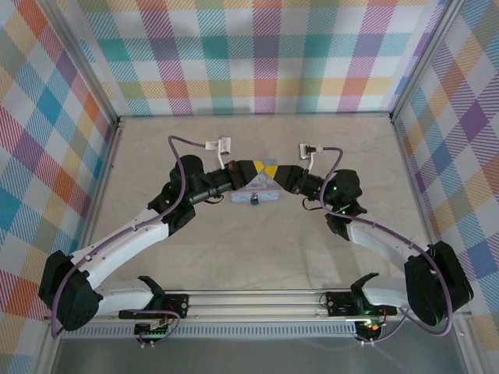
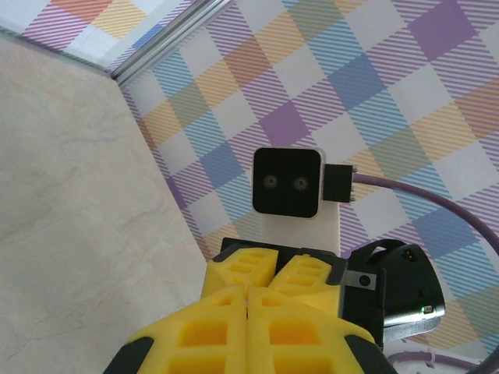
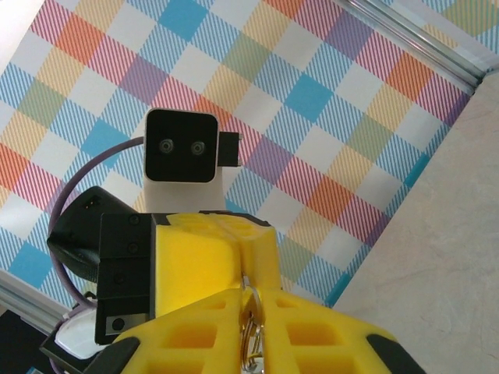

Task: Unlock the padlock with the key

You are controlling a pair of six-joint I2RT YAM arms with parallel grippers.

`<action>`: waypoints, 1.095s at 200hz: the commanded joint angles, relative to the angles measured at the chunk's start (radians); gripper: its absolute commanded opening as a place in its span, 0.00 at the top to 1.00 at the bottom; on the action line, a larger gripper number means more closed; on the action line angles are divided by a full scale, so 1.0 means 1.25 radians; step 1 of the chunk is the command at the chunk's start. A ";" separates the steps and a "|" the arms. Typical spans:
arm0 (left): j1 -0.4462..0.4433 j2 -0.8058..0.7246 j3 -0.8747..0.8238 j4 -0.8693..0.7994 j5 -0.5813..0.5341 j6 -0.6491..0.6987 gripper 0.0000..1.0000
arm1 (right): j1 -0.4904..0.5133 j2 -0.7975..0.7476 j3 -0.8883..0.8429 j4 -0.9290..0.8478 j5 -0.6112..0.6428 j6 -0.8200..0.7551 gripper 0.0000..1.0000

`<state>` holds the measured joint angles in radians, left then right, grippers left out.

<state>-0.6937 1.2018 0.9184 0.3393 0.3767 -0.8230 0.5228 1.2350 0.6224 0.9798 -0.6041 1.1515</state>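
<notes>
Nearest, the padlock [image 1: 255, 200] hangs from the clasp on the near side of the cartoon tin [image 1: 267, 188]. Above the tin the arms meet tip to tip. The left end effector [image 2: 248, 296] is pressed together on nothing visible, while the right end effector [image 3: 248, 296] pinches the key [image 3: 252, 321] — a silvery sliver with a ring. The step, I judge, is passing the key between the end effectors, so grip firmly. The left fingers crowd the approach — the checked walls [image 1: 257, 54] stand well behind.

no readable text, labels or numbers anywhere.
</notes>
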 commanded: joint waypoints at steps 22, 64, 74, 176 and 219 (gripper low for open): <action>-0.011 -0.016 -0.012 0.027 -0.010 -0.002 1.00 | 0.003 -0.002 0.016 0.043 0.006 -0.004 0.95; -0.011 -0.028 -0.025 0.023 -0.011 0.000 1.00 | 0.003 -0.011 0.015 0.046 0.017 -0.012 0.96; -0.011 -0.032 -0.030 0.024 -0.013 0.001 1.00 | 0.001 -0.015 0.015 0.043 0.022 -0.017 0.98; -0.011 -0.059 -0.040 0.008 -0.033 0.012 0.95 | 0.001 -0.051 0.009 -0.010 0.003 -0.063 1.00; -0.010 -0.067 -0.028 -0.010 -0.031 0.023 0.62 | 0.002 -0.076 0.009 -0.044 -0.002 -0.087 1.00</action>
<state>-0.7036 1.1381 0.8791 0.3351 0.3389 -0.8146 0.5266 1.1702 0.6228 0.9245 -0.5995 1.0836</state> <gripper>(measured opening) 0.366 0.063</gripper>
